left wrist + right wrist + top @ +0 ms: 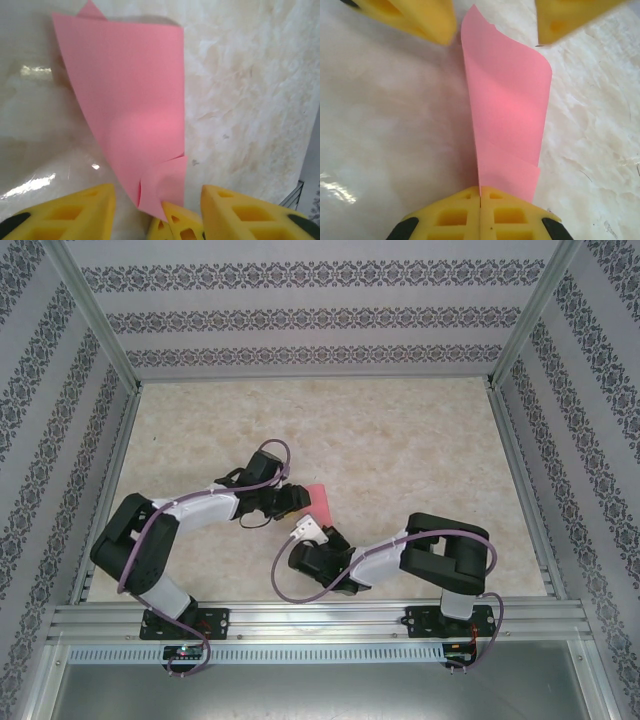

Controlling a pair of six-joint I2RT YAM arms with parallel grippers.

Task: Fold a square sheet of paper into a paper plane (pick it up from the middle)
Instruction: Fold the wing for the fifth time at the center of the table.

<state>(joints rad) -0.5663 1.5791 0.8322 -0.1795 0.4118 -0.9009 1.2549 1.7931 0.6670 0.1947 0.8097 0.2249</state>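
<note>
The pink sheet of paper (pixel 507 105) is folded into a long, narrow, tapering shape and stands on edge above the table. My right gripper (pixel 480 191) is shut on its narrow layered end. In the left wrist view the same paper (pixel 135 100) widens away from the camera, and the right gripper's yellow fingertips (pixel 176 220) pinch its lower tip. My left gripper (pixel 157 191) is open, one finger on each side of the paper and neither touching it. From above, the paper (pixel 319 499) shows between the left gripper (pixel 290 500) and the right gripper (pixel 308 532).
The marbled beige table (pixel 400 440) is bare around the grippers. Patterned walls with metal posts (pixel 95 315) enclose it on three sides. The two arms meet near the table's near middle, close to each other.
</note>
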